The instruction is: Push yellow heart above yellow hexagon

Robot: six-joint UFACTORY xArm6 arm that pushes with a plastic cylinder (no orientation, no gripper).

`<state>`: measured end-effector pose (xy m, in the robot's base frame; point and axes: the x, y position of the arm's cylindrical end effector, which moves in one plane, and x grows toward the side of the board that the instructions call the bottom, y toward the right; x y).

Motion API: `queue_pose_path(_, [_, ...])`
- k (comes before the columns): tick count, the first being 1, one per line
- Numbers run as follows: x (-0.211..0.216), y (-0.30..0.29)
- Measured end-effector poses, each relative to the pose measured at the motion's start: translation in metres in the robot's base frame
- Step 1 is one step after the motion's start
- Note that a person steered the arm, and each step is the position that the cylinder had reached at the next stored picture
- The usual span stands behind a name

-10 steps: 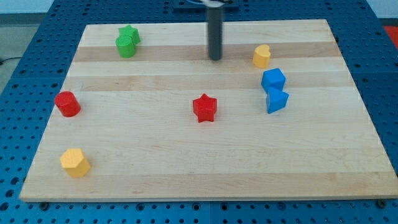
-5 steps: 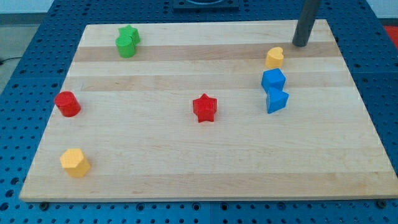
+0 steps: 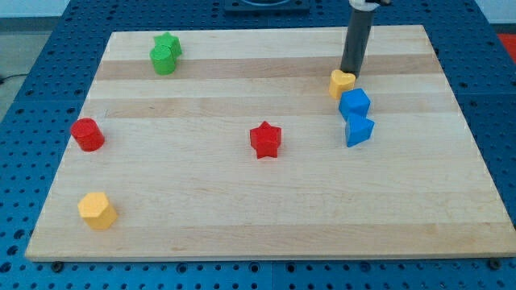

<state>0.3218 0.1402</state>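
Camera view — my tip [image 3: 350, 73] touching yellow heart [image 3: 341, 83]; yellow hexagon [image 3: 97, 210] well apart; no claw fitted.

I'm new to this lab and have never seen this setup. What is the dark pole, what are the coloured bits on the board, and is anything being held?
The dark pole is the end of a robot arm. It has no hand, so it holds nothing: its lower end, my tip, only slides along the wooden board and shoves blocks. There is one camera, looking down at the board; where it is mounted is not on record.

Right now my tip sits against the upper side of the yellow heart, which lies just above and to the left of two blue blocks. A red star is near the middle, a red cylinder at the view's left, two green blocks at the top left, and the yellow hexagon at the bottom left.
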Motion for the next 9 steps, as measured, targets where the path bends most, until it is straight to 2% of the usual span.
queue_pose_path(1, [0.017,-0.01])
queue_pose_path(2, [0.038,-0.052])
queue_pose_path(3, [0.041,-0.108])
queue_pose_path(4, [0.041,-0.12])
queue_pose_path(5, [0.047,-0.12])
queue_pose_path(7, [0.03,-0.078])
queue_pose_path(8, [0.038,-0.027])
queue_pose_path(9, [0.063,-0.053])
